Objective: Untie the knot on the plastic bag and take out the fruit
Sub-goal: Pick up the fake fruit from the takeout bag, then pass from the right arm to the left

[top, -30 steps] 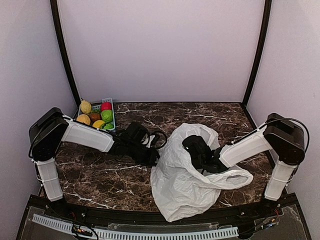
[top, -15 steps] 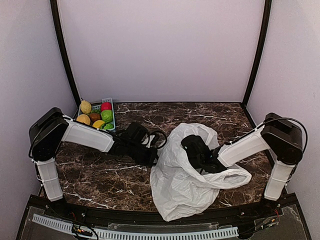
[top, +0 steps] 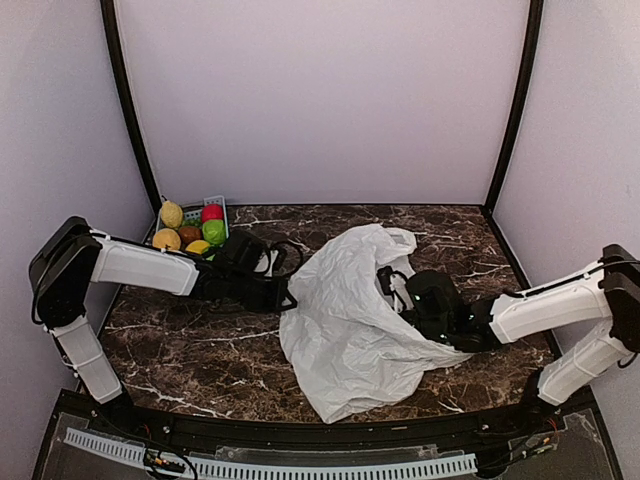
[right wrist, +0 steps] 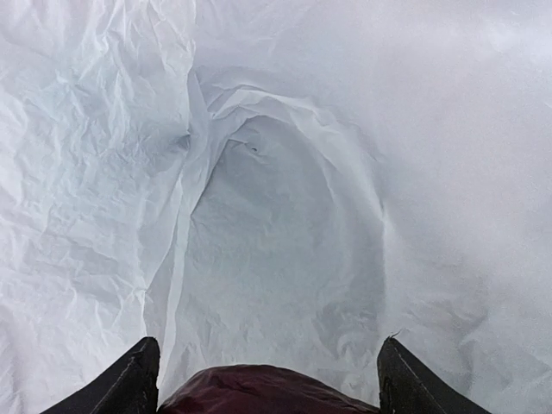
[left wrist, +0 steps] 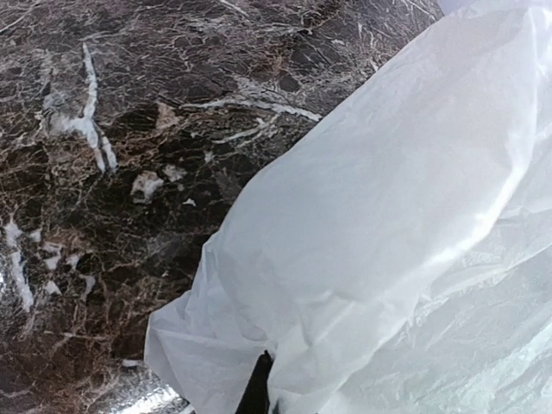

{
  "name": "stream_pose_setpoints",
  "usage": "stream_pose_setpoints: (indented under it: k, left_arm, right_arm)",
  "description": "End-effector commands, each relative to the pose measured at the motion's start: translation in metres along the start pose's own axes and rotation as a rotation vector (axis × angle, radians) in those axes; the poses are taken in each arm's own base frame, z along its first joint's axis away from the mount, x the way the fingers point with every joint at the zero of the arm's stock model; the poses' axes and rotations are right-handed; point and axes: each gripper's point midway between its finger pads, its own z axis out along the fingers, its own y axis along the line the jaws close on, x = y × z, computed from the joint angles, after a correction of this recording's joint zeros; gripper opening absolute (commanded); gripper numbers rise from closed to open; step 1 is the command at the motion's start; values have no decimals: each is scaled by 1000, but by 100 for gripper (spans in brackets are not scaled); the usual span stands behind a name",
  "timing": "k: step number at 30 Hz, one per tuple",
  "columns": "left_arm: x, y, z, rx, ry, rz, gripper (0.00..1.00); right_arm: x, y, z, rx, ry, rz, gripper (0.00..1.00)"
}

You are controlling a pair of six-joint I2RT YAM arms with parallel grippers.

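The white plastic bag [top: 340, 320] lies crumpled in the middle of the table, its mouth towards the right. My left gripper [top: 287, 297] is shut on the bag's left edge; in the left wrist view the plastic [left wrist: 388, 216] is pinched at the gripper [left wrist: 263, 392]. My right gripper [top: 392, 285] reaches into the bag's mouth from the right. In the right wrist view the gripper [right wrist: 269, 341] has its fingers spread around a dark red fruit [right wrist: 267, 392], with white plastic [right wrist: 276, 172] all around. No knot shows.
A small blue basket [top: 215, 199] at the back left corner holds several fruits: yellow [top: 172, 213], red [top: 211, 212], green [top: 213, 232] and brown [top: 189, 234]. Dark marble table [top: 190, 350] shows left of the bag. Black frame posts stand at both back corners.
The left gripper has pulled the bag's edge to the left and back, and the whole bag has shifted with it. The right arm has risen a little and drawn back to the right.
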Motion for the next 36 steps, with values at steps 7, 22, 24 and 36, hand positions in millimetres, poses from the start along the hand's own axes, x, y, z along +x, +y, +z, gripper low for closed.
stream_pose_setpoints:
  k: [7,22,24,36]
  left_arm:
    - [7,33,-22,-163,10,58,1]
    - [-5,17,-41,-131,-21,134,27]
    - [-11,13,-51,-138,-49,137,47]
    - [-53,-62,-169,27,-299,244,80]
  right_arm:
    - [-32,-28,-76,120,-211,54,22]
    - [-89,6,-130,49,-372,-1,23]
    - [-92,15,-135,12,-376,-10,23]
    - [-100,82,-179,-292,-352,-98,25]
